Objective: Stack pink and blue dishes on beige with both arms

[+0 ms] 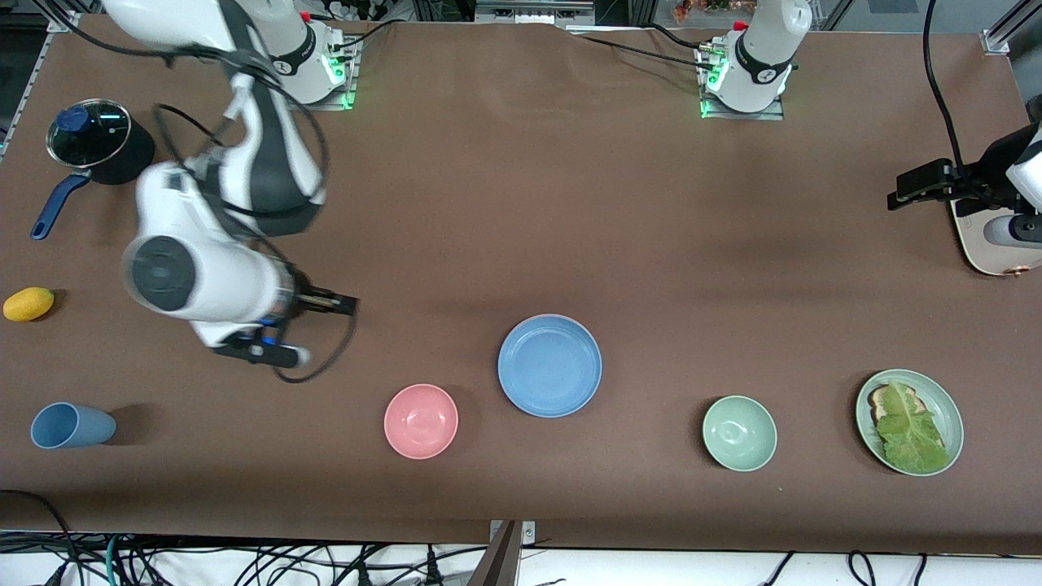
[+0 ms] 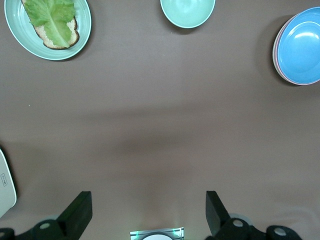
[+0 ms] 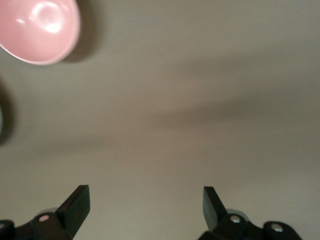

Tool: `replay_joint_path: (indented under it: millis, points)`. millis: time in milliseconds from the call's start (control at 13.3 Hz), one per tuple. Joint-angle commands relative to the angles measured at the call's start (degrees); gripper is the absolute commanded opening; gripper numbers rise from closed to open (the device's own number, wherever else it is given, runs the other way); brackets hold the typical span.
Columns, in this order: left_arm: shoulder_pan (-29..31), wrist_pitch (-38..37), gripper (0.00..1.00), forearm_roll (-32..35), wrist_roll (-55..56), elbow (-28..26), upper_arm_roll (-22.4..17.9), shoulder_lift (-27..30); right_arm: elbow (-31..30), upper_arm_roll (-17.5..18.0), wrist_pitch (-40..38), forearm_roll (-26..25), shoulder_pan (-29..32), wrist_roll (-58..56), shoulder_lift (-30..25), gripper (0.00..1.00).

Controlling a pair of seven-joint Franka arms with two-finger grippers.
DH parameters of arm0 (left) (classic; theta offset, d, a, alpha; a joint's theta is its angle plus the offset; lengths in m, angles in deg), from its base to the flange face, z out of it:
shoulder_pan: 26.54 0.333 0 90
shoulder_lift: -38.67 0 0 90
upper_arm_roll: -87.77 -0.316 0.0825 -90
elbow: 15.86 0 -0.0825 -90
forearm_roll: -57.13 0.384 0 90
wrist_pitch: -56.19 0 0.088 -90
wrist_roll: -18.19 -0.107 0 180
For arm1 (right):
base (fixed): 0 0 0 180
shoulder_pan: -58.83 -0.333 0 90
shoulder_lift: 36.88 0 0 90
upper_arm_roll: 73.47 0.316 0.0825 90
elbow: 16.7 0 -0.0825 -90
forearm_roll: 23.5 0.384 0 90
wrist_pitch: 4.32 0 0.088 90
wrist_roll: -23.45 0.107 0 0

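Observation:
The blue dish [image 1: 549, 366] lies near the middle of the table, on top of a stack. In the left wrist view a thin pink rim [image 2: 276, 60] of the pink dish shows under the blue dish [image 2: 300, 47]. The beige plate is hidden. My right gripper [image 1: 346, 305] hangs open and empty over bare table toward the right arm's end, apart from the stack. Its fingers [image 3: 75, 205] stand wide around the gripper's middle [image 3: 145, 207]. My left gripper [image 1: 899, 195] hovers by the toaster at the left arm's end, also open [image 2: 148, 210] and empty.
A pink bowl [image 1: 421, 421] sits beside the stack, nearer the front camera. A green bowl [image 1: 739, 433] and a green plate with toast and lettuce [image 1: 909, 421] lie toward the left arm's end, by the cream toaster [image 1: 993, 244]. Blue cup [image 1: 69, 426], lemon [image 1: 28, 303] and lidded pot [image 1: 98, 138] occupy the right arm's end.

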Motion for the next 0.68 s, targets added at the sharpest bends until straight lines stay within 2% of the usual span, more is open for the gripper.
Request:
replay_joint_path:
  millis: [0, 151, 376, 452, 527, 602]
  points:
    - [-0.3, 0.4, 1.0, 1.8, -1.3, -0.1, 0.2, 0.2, -1.1, -7.2, -6.9, -0.7, -0.4, -11.6, -5.2, 1.0]
    - [-0.3, 0.4, 1.0, 1.8, -1.3, 0.0, 0.3, 0.2, -1.0, -12.2, -10.7, -1.0, -0.5, -17.0, -7.8, 1.0]
    - [-0.3, 0.4, 1.0, 1.8, -1.3, 0.0, 0.3, 0.2, -2.0, -12.9, -13.0, -6.8, -0.3, -19.9, -12.8, 1.0]
    - [-0.3, 0.4, 1.0, 1.8, -1.2, 0.0, 0.3, 0.2, -3.2, -12.3, -13.8, -7.0, 0.8, -19.8, -14.9, 1.0]
    - [-0.3, 0.4, 1.0, 1.8, -1.2, 0.0, 0.3, 0.2, -5.0, -8.8, -13.6, -8.2, 3.3, -19.7, -16.7, 1.0]
    - [-0.3, 0.4, 1.0, 1.8, -1.3, 0.0, 0.4, 0.2, -5.9, -3.5, -13.3, -9.9, 8.5, -19.6, -18.1, 1.0]
